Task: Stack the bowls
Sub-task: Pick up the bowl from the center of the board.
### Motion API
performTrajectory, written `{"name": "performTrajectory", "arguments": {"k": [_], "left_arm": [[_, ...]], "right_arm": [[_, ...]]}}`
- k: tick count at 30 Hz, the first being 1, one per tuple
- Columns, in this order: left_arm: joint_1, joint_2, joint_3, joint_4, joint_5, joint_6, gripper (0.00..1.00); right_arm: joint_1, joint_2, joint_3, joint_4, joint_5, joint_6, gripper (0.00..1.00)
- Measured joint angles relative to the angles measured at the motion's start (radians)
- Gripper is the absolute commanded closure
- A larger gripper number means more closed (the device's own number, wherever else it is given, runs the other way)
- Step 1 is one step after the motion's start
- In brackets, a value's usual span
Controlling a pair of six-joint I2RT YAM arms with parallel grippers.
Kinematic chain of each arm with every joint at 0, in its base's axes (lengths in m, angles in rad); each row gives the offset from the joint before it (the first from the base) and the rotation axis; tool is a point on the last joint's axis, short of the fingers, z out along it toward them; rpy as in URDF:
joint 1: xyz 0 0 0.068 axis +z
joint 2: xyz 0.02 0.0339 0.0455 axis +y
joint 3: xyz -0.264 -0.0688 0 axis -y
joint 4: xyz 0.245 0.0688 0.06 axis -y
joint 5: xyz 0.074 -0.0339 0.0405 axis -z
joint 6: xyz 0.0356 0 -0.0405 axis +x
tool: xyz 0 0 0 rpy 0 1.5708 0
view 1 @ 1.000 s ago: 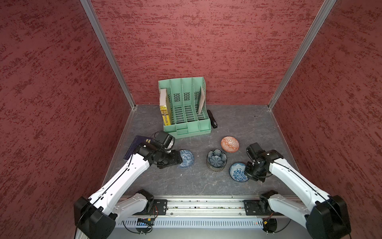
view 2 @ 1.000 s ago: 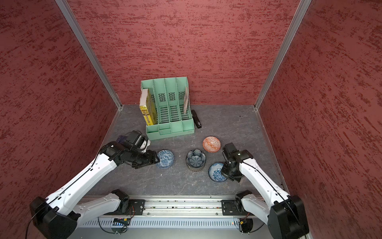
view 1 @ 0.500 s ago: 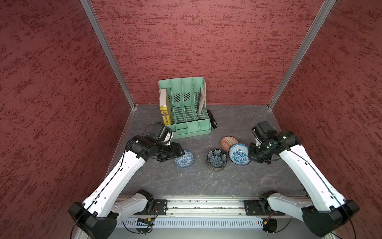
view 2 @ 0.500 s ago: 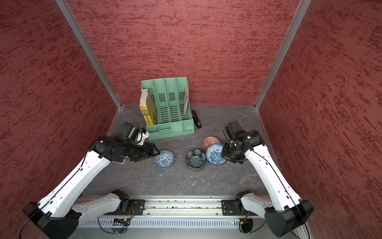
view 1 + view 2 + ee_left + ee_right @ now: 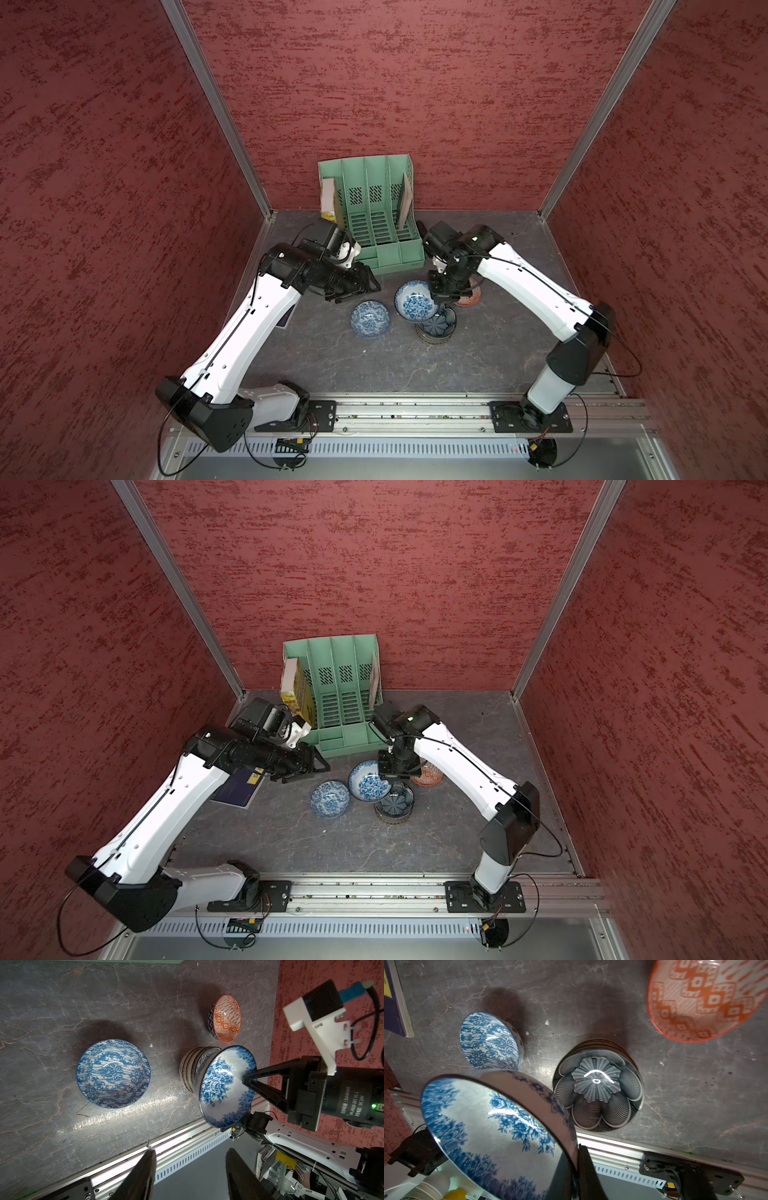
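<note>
Risk: right end effector (image 5: pixel 441 293) pinches only the rim of the tilted flowered bowl (image 5: pixel 415 305), raised just beside the stack (image 5: pixel 436 330). A slip or off-centre landing could topple it. Left end effector (image 5: pixel 365 286) parted, empty, above the surface (image 5: pixel 374 365).

Both top views give you even, fairly bright overhead light and sharp detail. In the right wrist view a white glint sits inside the dark flower bowl (image 5: pixel 596 1079); beside it the blue rose bowl (image 5: pixel 500 1134) is soft, the orange bowl (image 5: pixel 699 1001) smeared and stretched. Soft shadows darken the tabletop (image 5: pixel 612 1001) just beyond it.
</note>
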Motion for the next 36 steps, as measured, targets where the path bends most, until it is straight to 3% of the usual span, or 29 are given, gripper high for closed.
{"name": "performTrajectory", "arguments": {"k": [11, 21, 36], "left_arm": [[-0.076, 0.057, -0.043, -0.027, -0.043, 0.015, 0.65], [-0.082, 0.081, -0.084, -0.063, -0.118, 0.028, 0.67], [-0.097, 0.108, -0.103, -0.043, -0.141, 0.031, 0.93]], "right_arm": [[0.080, 0.120, 0.122, 0.012, -0.054, -0.024, 1.00], [0.085, 0.120, 0.129, 0.013, -0.055, -0.024, 1.00], [0.097, 0.129, 0.130, 0.024, -0.057, -0.019, 1.00]]}}
